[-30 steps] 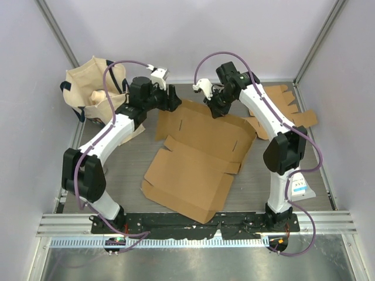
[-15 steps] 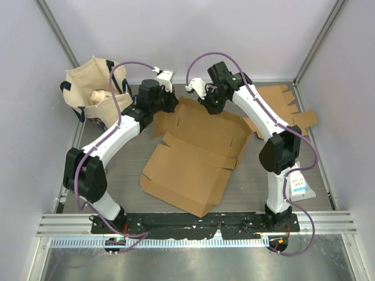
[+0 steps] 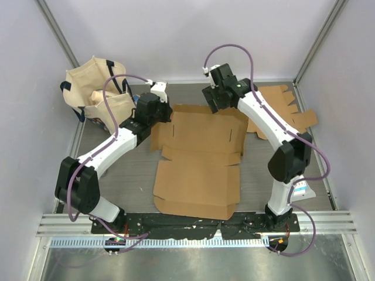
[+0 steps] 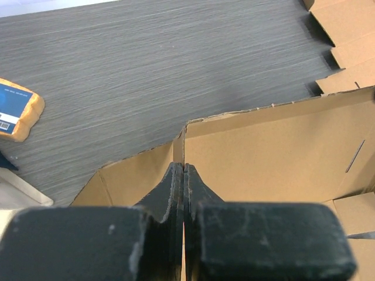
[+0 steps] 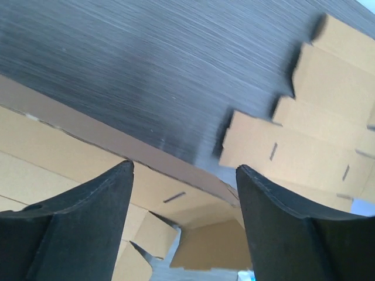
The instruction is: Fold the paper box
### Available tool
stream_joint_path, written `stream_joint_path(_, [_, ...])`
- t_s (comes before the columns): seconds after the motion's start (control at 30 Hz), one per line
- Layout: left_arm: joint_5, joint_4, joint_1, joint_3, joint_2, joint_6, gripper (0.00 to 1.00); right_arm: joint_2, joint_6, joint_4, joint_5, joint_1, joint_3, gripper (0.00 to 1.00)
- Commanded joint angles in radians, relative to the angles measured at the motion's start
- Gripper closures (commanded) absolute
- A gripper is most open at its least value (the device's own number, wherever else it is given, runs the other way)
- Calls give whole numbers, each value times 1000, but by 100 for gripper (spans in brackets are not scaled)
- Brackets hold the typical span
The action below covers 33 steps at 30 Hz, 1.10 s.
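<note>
The paper box (image 3: 199, 170) is a flat brown cardboard blank spread out in the middle of the table, with its far panel raised well up. My left gripper (image 3: 168, 115) is at the blank's far-left corner, shut on a thin cardboard edge. The left wrist view shows that edge (image 4: 183, 143) pinched between the closed fingers (image 4: 176, 187). My right gripper (image 3: 212, 105) hovers over the far edge of the blank. In the right wrist view it (image 5: 184, 175) stands open, holding nothing, with the box panel (image 5: 58, 158) below it.
A tan tote bag (image 3: 94, 88) sits at the far left corner. Spare cardboard blanks (image 3: 281, 108) lie at the far right, and the right wrist view shows them (image 5: 304, 146) too. A small blue-labelled packet (image 3: 300, 187) lies beside the right arm's base.
The left gripper closed on the box's far-left corner. The right gripper opened, let go of the far edge and lifted. The blank swung round and now lies square to the table.
</note>
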Motion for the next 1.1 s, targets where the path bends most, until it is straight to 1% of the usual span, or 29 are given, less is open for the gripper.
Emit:
stream_joint_path(0.0, [-23,117,-25,-27,-61,28,100,-229,233,77,128,-36,-121,17])
stream_joint_path(0.07, [-14,112,-31,-27,-62,57,100,-268,263,91,123,-52,-167,16])
stream_joint_path(0.1, [-12,114,-34,-32,-64,66,100,-321,262,140,100,-69,-235,16])
stream_joint_path(0.13, [-12,115,-37,-35,-70,72,100,-351,227,178,23,-72,-279,16])
stream_joint_path(0.17, [-5,127,-37,-39,-73,84,100,-389,190,226,-34,-73,-329,16])
stream_joint_path(0.2, [0,132,-40,-47,-76,92,100,-447,132,313,-118,-73,-421,16])
stream_joint_path(0.23, [3,152,-45,-55,-85,98,100,-473,7,352,-235,-72,-460,16])
stream_joint_path(0.27, [5,161,-45,-68,-90,115,100,-490,-35,436,-278,-75,-495,17])
stream_joint_path(0.3, [5,169,-46,-75,-95,120,100,-503,-83,462,-288,-75,-538,16])
stream_joint_path(0.4, [3,190,-49,-95,-119,132,100,-451,-187,469,-316,-75,-494,17])
stream_joint_path(0.47, [5,206,-59,-110,-136,138,100,-416,-254,423,-381,-73,-450,20])
stream_joint_path(0.53, [3,219,-71,-116,-141,155,100,-380,-284,412,-397,-66,-408,21])
stream_joint_path(0.6, [3,223,-74,-121,-145,156,100,-360,-359,380,-441,-55,-387,23])
stream_joint_path(0.63, [0,223,-76,-122,-147,155,100,-343,-382,372,-437,-40,-383,25])
stream_joint_path(0.67, [-3,223,-76,-121,-145,153,100,-337,-416,384,-385,-11,-391,25])
stream_joint_path(0.77, [-24,227,-85,-124,-148,132,100,-308,-448,446,-322,51,-408,27])
stream_joint_path(0.8, [-31,227,-85,-124,-148,117,100,-299,-453,462,-253,69,-408,29])
stream_joint_path(0.83, [-41,229,-85,-125,-153,73,100,-290,-457,481,-204,89,-411,33])
stream_joint_path(0.9, [-69,232,-85,-128,-156,29,100,-270,-485,495,-152,144,-417,37])
stream_joint_path(0.93, [-69,239,-86,-134,-157,0,100,-264,-485,513,-127,161,-425,46])
stream_joint_path(0.97, [-77,247,-86,-139,-159,-15,100,-251,-486,551,-97,172,-434,52])
stream_joint_path(1.03, [-107,255,-86,-148,-168,-46,100,-241,-485,564,-46,193,-437,63])
stream_joint_path(1.07, [-130,252,-88,-151,-171,-86,100,-240,-488,585,-27,198,-443,66])
